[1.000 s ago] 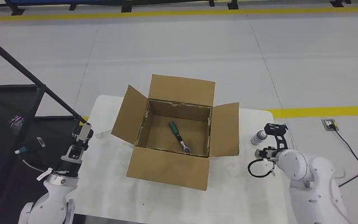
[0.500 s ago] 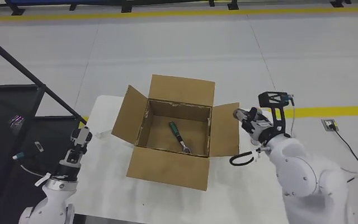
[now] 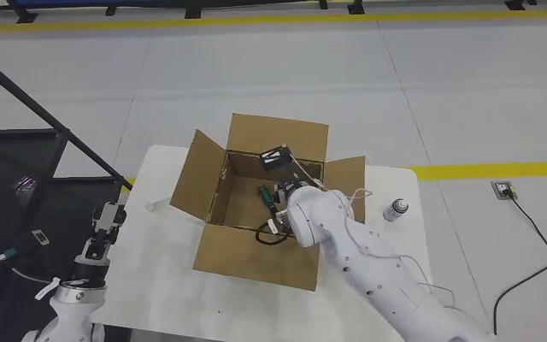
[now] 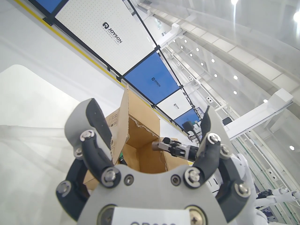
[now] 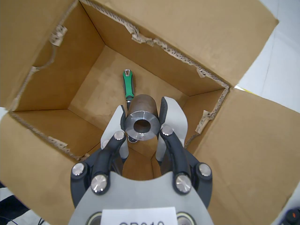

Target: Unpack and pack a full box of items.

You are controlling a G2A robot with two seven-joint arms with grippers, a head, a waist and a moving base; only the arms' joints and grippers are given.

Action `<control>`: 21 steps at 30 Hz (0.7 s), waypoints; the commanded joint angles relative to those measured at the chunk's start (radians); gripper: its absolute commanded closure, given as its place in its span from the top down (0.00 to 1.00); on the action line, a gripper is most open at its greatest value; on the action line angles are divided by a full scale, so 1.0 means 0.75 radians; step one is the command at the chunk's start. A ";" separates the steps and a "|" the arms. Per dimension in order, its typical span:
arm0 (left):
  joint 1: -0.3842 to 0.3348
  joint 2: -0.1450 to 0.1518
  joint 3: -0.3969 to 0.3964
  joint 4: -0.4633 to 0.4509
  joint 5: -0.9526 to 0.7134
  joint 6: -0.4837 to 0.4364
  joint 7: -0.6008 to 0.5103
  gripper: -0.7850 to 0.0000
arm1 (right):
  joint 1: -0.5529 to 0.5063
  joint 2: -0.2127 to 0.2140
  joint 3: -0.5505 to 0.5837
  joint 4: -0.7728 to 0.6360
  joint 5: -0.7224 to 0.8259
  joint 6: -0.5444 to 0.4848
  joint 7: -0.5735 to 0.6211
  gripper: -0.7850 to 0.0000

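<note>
"While the right gripper point(image 5: 142, 104) hangs over the open cardboard box point(image 3: 256, 253) at the centre of the top view, what has it got?"

"Its fingers are clamped on a hollow metal cylinder point(image 5: 141, 120), held above the box floor."

"Anything inside?"

"A green-handled ratchet wrench point(image 5: 128, 85), lying flat on the bottom."

"And the left gripper point(image 4: 150, 106)?"

"Fingers spread wide with nothing between them, at the lower left of the top view by the white table point(image 3: 162, 265) edge, well apart from the box. A small can point(image 3: 395, 209) stands on the table, right of the box."
</note>
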 commanded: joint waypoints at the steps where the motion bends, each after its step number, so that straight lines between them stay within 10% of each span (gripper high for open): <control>1: 0.004 0.000 -0.003 0.000 -0.006 -0.003 0.000 1.00 | 0.065 -0.047 -0.068 0.195 0.037 0.022 -0.027 0.00; 11: -0.003 0.003 -0.011 0.012 -0.020 -0.013 -0.019 1.00 | 0.211 -0.227 -0.204 0.754 0.207 -0.010 -0.109 0.00; 15: -0.013 0.005 -0.013 0.022 -0.025 -0.013 -0.027 1.00 | 0.244 -0.279 -0.213 0.892 0.253 -0.035 -0.145 0.37; 21: -0.022 0.007 -0.013 0.031 -0.029 -0.011 -0.039 1.00 | 0.281 -0.334 -0.212 1.021 0.293 -0.066 -0.193 0.44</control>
